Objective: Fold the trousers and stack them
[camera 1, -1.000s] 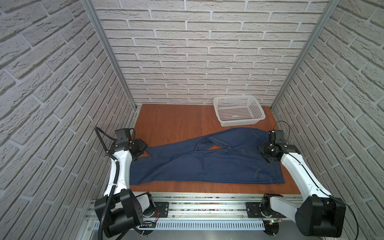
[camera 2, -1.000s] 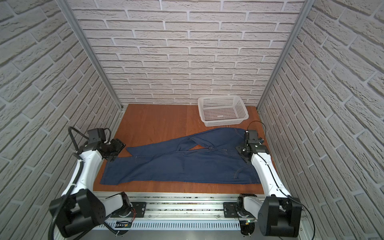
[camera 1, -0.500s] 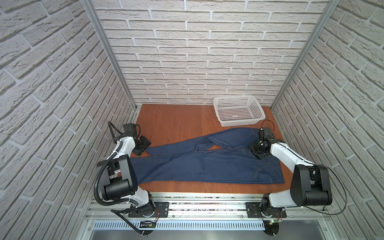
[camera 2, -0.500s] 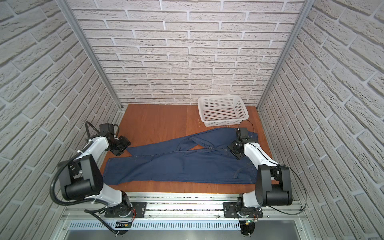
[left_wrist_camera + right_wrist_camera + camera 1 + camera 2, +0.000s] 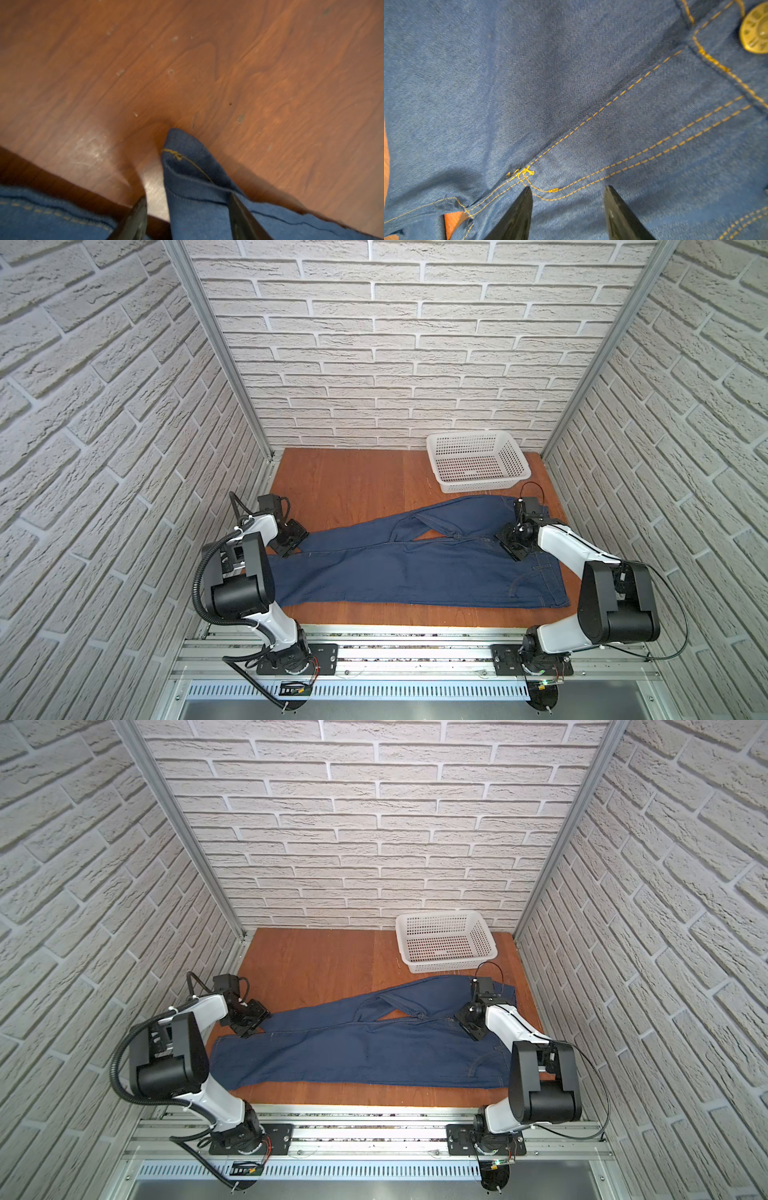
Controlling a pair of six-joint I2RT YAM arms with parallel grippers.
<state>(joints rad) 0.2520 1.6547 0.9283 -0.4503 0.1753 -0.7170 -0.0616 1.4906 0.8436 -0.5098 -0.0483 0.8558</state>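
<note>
Robot lab cell; faux-brick panels (image 5: 374,344) on aluminium posts (image 5: 216,344); left arm (image 5: 253,568), right arm (image 5: 573,547) bolted to slotted rail (image 5: 415,655); wooden tabletop (image 5: 353,481)

White brick-pattern walls (image 5: 374,344) enclose three sides of a reddish-brown wooden bench (image 5: 353,481). Metal posts (image 5: 216,344) rise at its far corners, a white basket (image 5: 469,436) sits far right on it, and a metal rail (image 5: 415,649) lines its near edge.

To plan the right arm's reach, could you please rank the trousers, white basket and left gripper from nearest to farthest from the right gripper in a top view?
1. The trousers, directly under the right gripper.
2. The white basket, behind it by the back wall.
3. The left gripper, far across at the leg hem.
</note>
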